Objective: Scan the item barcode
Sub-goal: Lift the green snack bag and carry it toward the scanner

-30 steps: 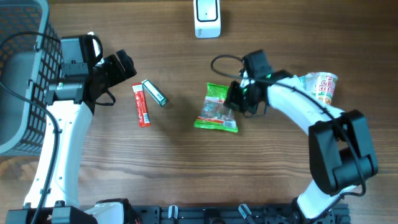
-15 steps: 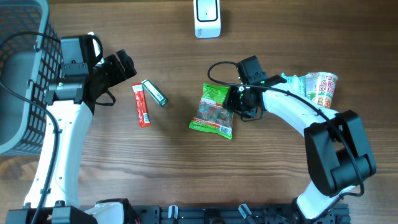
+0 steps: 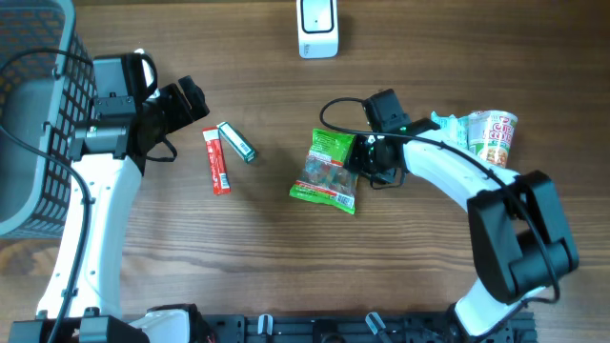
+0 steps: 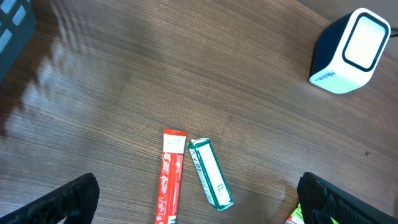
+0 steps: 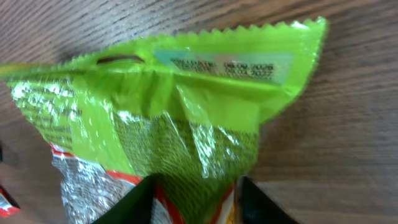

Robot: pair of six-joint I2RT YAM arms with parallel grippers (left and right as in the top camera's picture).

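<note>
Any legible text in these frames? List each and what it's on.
Nothing reads cleanly.
green bag: date-style stamp on top seal, blurred.
scanner: small side label, too small.
red stick, green pack, noodle cup: print too small.

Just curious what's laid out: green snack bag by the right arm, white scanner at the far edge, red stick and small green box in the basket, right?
No: the overhead view shows the red stick and small green box on the table, outside the basket. The snack bag and scanner are as you say.
</note>
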